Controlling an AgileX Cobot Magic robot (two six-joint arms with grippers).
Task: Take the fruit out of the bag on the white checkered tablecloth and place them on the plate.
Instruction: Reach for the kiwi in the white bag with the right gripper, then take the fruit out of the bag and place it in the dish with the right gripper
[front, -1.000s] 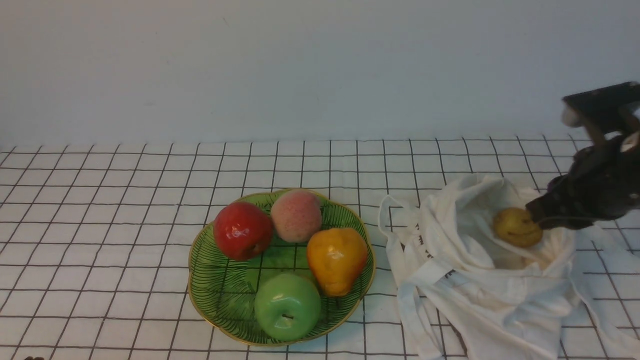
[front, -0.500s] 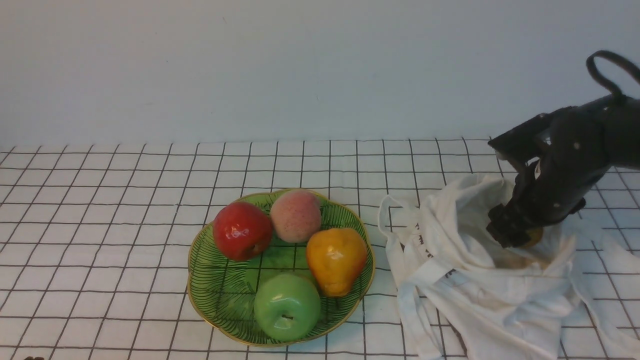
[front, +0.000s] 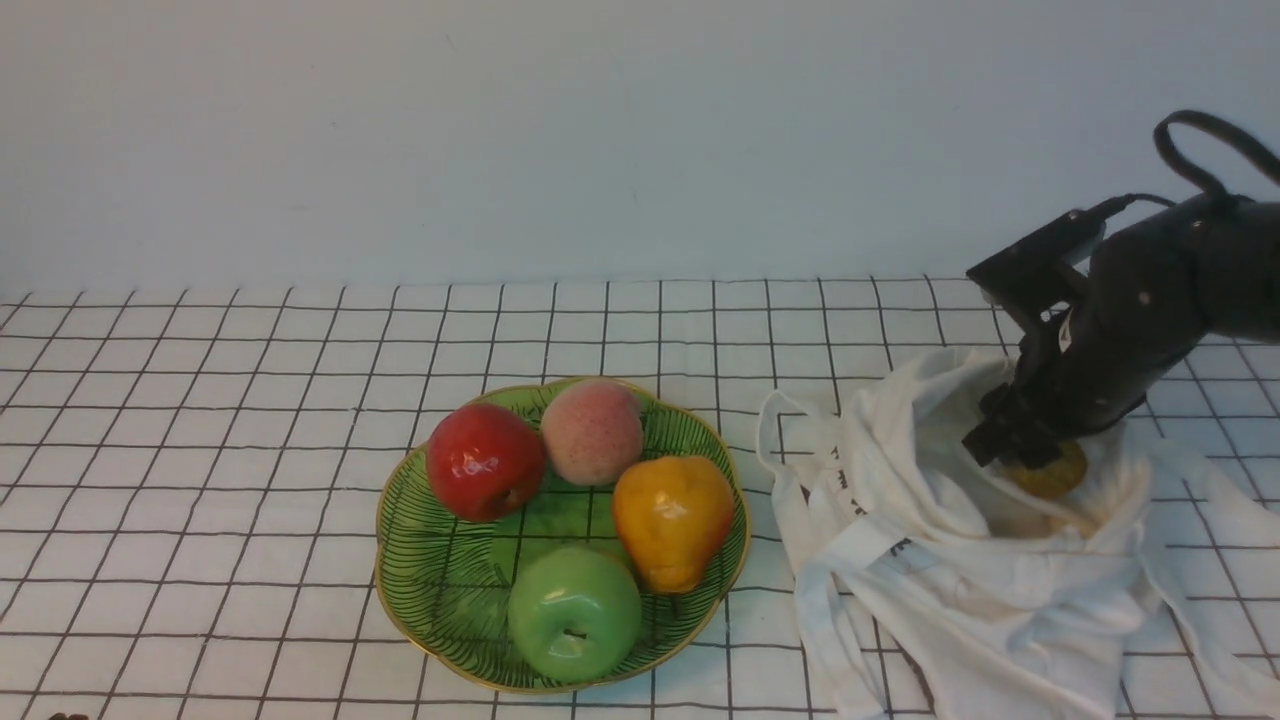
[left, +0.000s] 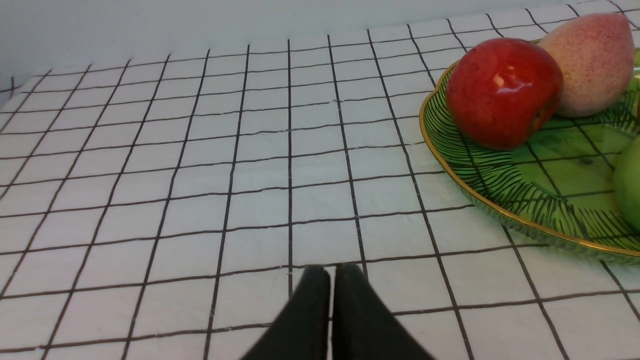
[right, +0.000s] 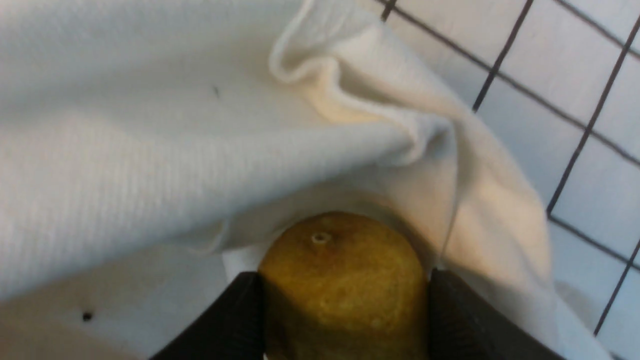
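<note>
The robot's right claw (right: 345, 295) is reaching into the mouth of a soft white cloth bag (front: 1000, 575), its fingers standing on opposite sides of the brown fruit (right: 345, 275). They are parted to about the fruit's width and look to be gripping it. The fruit is lying inside the bag, wrapped round by folds of cloth. The bag's opening is facing up, probably so the claw can enter from above, and placing the fingers on opposite sides is likely meant to keep the round skin from rolling away.

The fruit is close to round, so its long axis is hard to tell; its lower part is running out of the right wrist view. A small pale nub, perhaps its stem end, is showing between the two fingers and pointing roughly out toward the wrist camera.

On the white checkered tablecloth (front: 230, 480), close by to the left of the bag, the green plate (front: 450, 600) is holding a red apple (front: 485, 462), a pink peach (front: 593, 432), a yellow-orange pear (front: 672, 520) and a green apple (front: 575, 612). A bare patch at its left is probably leaving room for the last fruit. The left claw (left: 320, 310) is over the tablecloth with its dark tips close together, holding nothing visible.
</note>
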